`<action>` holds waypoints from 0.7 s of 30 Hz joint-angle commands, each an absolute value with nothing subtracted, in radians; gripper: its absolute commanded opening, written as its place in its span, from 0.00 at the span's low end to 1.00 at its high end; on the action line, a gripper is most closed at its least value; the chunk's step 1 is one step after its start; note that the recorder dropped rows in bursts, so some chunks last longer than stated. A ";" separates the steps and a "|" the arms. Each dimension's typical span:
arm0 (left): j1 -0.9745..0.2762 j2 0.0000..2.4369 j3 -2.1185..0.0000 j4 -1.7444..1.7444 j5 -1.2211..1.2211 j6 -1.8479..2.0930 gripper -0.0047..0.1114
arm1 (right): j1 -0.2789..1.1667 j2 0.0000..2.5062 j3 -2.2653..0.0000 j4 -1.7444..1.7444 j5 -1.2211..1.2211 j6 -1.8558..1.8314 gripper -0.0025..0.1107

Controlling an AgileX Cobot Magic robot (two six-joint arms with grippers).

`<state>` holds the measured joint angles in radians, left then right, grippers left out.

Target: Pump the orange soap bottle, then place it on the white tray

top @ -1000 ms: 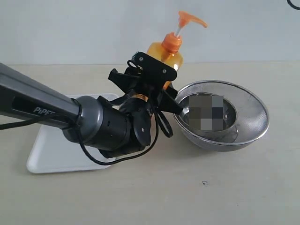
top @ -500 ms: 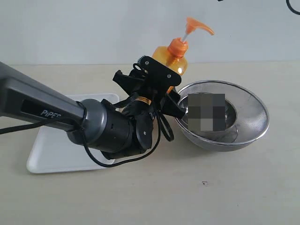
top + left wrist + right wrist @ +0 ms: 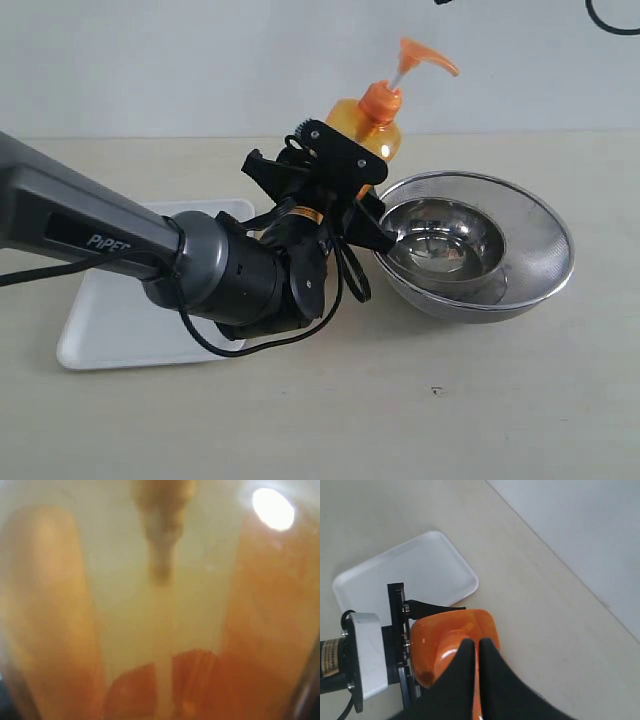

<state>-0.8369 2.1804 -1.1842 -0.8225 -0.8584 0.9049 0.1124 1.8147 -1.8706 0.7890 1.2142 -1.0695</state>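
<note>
While the left jaws clamp the bottle (image 3: 372,128) round its body, it leans toward the bowl (image 3: 540,260), close by the rim and apart from the tray (image 3: 110,320). The left arm (image 3: 215,270) hides its base, so I cannot tell whether it touches the worktop (image 3: 450,420). The pump head (image 3: 425,55) stands fully up, with nothing on it.

A press from above on a leaning bottle would probably push partly sideways. The smooth plastic could twist in the grip, or the press could slide off the spout and send soap wide of the bowl. On the way to the tray the base may catch the raised edge. Set down tilted, so tall a bottle could topple once the jaws part.

Only the exterior view shows the lean, the raised pump and the bowl. Only the right wrist view shows the right jaws, pressed together on nothing above the bottle's shoulder, with the tray beyond. They cover the pump there. The left wrist view looks through the bottle's clear wall at the blurred pump tube inside.
</note>
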 commanded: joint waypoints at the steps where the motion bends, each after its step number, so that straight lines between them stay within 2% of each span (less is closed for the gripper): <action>1: -0.838 2.168 -1.199 -0.784 -0.918 0.917 0.08 | 0.150 1.813 -1.876 0.757 1.221 -1.075 0.02; 21: -0.838 2.168 -1.199 -0.784 -0.918 0.917 0.08 | 0.159 1.817 -1.876 0.688 1.221 -1.017 0.02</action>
